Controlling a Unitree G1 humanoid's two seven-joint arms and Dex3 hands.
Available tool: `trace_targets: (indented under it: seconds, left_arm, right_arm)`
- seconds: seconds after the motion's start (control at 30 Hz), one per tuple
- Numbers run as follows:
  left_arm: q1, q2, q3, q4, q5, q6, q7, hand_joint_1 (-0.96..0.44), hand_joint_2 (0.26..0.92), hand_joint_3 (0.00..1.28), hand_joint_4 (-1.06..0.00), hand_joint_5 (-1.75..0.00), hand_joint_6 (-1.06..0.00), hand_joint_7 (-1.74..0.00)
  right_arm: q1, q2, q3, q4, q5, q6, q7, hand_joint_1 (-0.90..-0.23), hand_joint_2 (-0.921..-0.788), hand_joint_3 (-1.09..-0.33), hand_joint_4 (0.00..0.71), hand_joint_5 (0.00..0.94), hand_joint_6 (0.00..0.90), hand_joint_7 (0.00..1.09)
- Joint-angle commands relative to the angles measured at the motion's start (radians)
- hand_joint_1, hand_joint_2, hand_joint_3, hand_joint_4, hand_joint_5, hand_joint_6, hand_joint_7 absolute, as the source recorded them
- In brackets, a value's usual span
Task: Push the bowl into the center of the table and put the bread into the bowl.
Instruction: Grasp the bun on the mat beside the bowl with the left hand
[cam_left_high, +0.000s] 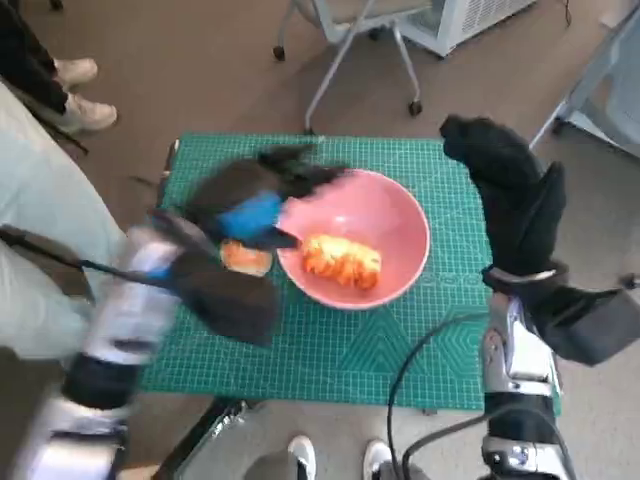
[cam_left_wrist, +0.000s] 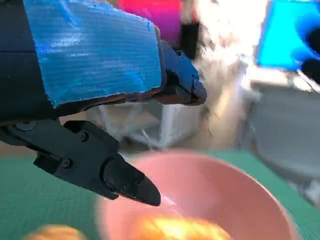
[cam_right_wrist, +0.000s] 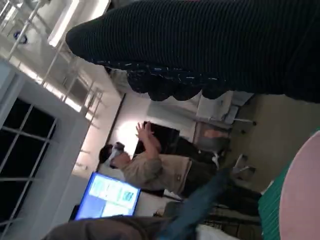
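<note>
Pink bowl (cam_left_high: 355, 238) sitting about mid-table on green cutting mat (cam_left_high: 330, 350), one piece of bread (cam_left_high: 342, 260) lying inside it, orange-brown, toward the near side of the bowl floor. Second bread piece (cam_left_high: 246, 258) on the mat just outside the bowl's left rim, partly hidden under the left hand (cam_left_high: 262, 200). Left hand blurred, hovering over the bowl's left edge, blue tape visible on its back; fingers apart in left wrist view, one black fingertip (cam_left_wrist: 135, 186) pointing down over the bowl rim, nothing between fingers. Same wrist view: bowl (cam_left_wrist: 235, 200) below the hand, bread in it (cam_left_wrist: 175, 227), other piece (cam_left_wrist: 52, 232) at the picture's bottom corner. Right hand (cam_left_high: 510, 195) raised off the table past the bowl's right side, glove fingers extended and loosely together, holding nothing, not touching bowl. Right wrist view: glove (cam_right_wrist: 210, 45) across the top, pink bowl edge (cam_right_wrist: 300, 200) and mat at one corner, person (cam_right_wrist: 150, 167) with raised hand and blue screen (cam_right_wrist: 107, 197) in background. Office chair base (cam_left_high: 345, 50) on floor beyond table, shoes (cam_left_high: 80, 95) at far left
</note>
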Motion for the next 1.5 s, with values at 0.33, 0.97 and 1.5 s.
trace_targets:
  seconds: [0.33, 0.97, 1.5]
  left_arm:
    - [0.079, 0.144, 0.080, 0.063, -0.206, -0.101, -0.169, -0.31, 0.739, 0.00, -0.15, 0.00, -0.28, 0.00]
    - [0.076, 0.133, 0.044, 0.114, -0.189, -0.011, -0.245, -0.15, 0.677, 0.00, -0.03, 0.00, -0.18, 0.00]
    - [-0.027, 0.035, -0.039, 0.366, -0.139, -0.062, -0.181, -0.14, 0.686, 0.00, -0.02, 0.00, -0.17, 0.00]
  right_arm:
    - [0.010, 0.003, 0.001, 0.013, 0.014, 0.017, 0.013, -0.682, -0.921, -0.763, 0.222, 0.002, 0.104, 0.56]
    - [0.009, -0.015, 0.001, 0.013, 0.024, 0.027, 0.045, -0.679, -0.921, -0.773, 0.222, 0.001, 0.099, 0.57]
    - [0.019, -0.033, -0.009, 0.002, 0.034, 0.041, 0.065, -0.679, -0.921, -0.776, 0.222, 0.001, 0.097, 0.58]
